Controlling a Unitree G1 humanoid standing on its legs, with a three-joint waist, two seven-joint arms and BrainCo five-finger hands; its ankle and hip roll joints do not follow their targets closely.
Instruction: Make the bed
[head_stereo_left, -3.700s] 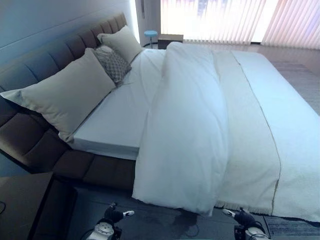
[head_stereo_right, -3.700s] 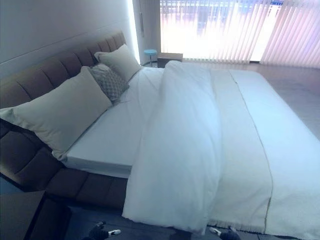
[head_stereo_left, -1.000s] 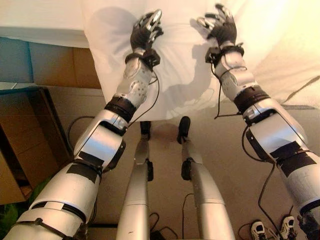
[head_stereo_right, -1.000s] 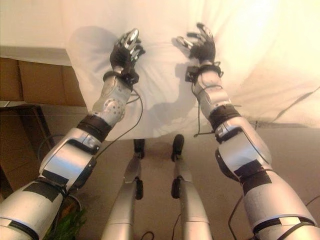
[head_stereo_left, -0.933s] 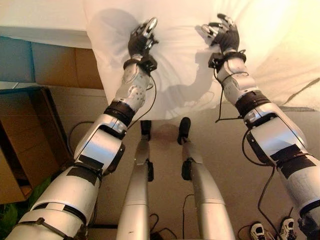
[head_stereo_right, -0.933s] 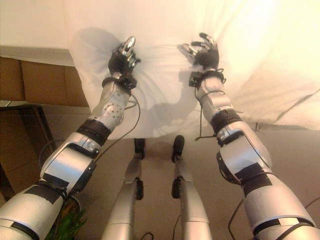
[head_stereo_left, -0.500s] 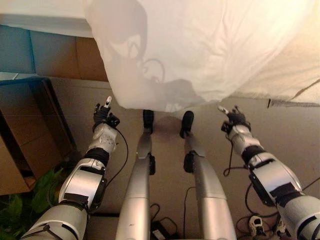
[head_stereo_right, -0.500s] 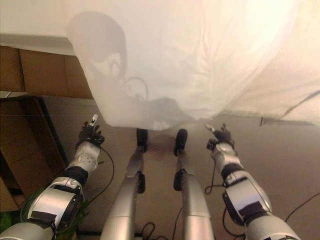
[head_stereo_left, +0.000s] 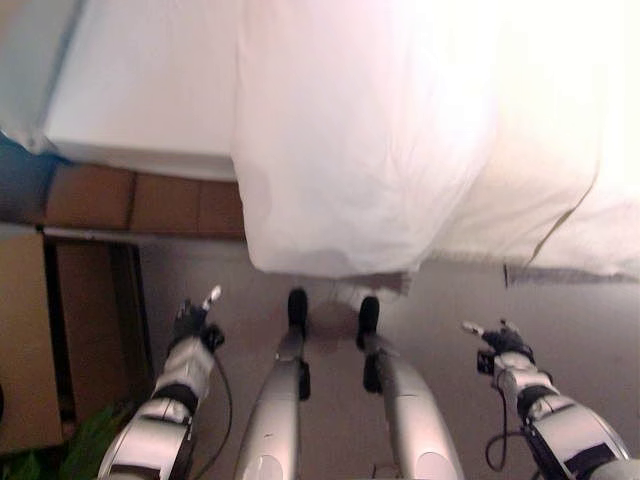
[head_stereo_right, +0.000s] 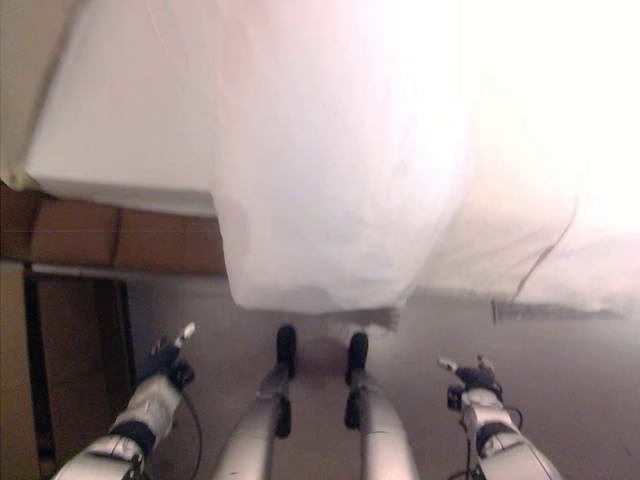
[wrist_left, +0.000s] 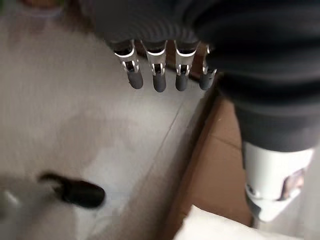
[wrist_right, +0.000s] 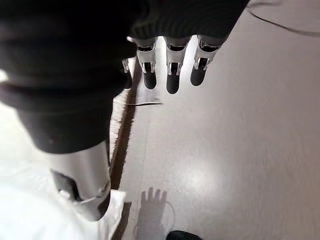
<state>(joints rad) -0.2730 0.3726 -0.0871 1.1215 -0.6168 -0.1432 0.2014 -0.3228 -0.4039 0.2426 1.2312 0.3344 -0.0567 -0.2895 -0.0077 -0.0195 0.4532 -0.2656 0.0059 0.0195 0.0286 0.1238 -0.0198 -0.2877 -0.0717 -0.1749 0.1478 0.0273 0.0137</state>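
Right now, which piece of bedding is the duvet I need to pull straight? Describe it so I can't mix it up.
Start at the bed: the bare flat sheet lies toward its left. Beside that sheet, the duvet is the thick white bulge spilling over the near edge toward the floor. Unlike the thinner cream cover on its right, it is puffy and has no dark trim line.

White duvet (head_stereo_left: 370, 140): far end cut off by the picture's top edge. Bed frame (head_stereo_left: 140, 203): partly hidden under the duvet.
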